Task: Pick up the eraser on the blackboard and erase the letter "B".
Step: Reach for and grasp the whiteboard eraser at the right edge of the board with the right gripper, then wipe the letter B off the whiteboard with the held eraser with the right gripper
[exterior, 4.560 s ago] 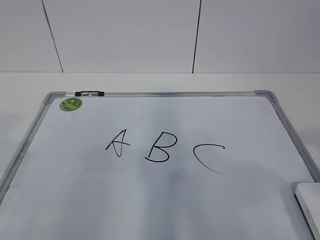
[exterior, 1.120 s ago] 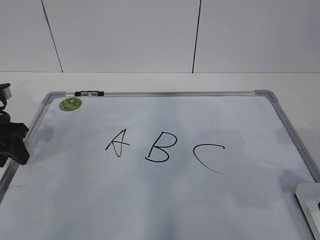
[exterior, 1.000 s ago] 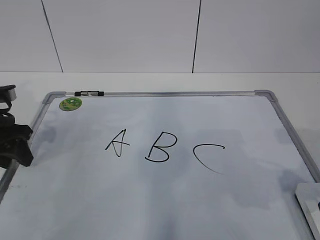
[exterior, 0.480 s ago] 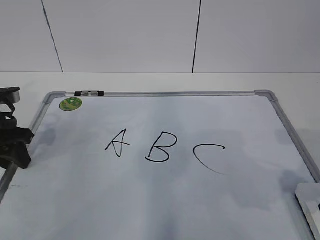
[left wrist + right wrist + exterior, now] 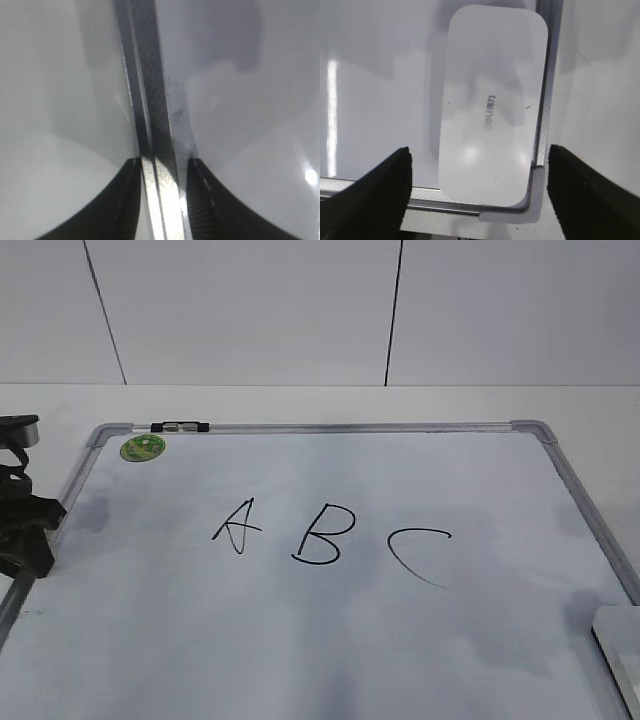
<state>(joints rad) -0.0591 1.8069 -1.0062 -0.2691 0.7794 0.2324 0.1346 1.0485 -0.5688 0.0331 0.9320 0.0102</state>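
The blackboard (image 5: 300,640), a white board in a silver-grey frame, lies flat on the table. The letters A (image 5: 236,525), B (image 5: 322,535) and C (image 5: 418,555) are written on it in black. The white eraser (image 5: 618,655) lies in the board's near right corner, cut off by the picture's edge. In the right wrist view the eraser (image 5: 492,105) lies between and ahead of my open right gripper (image 5: 479,150), untouched. My left gripper (image 5: 25,530) is at the board's left edge. In the left wrist view the gripper (image 5: 162,165) closes across the frame rail (image 5: 150,100).
A green round sticker (image 5: 142,447) sits in the far left corner, beside a black and silver clip (image 5: 180,426) on the top rail. A grey corner piece (image 5: 535,202) wraps round the eraser's end. White table surrounds the board, with a wall behind.
The left gripper came in at the left edge of the board and sank well down onto the frame. The letters and the eraser have not moved.
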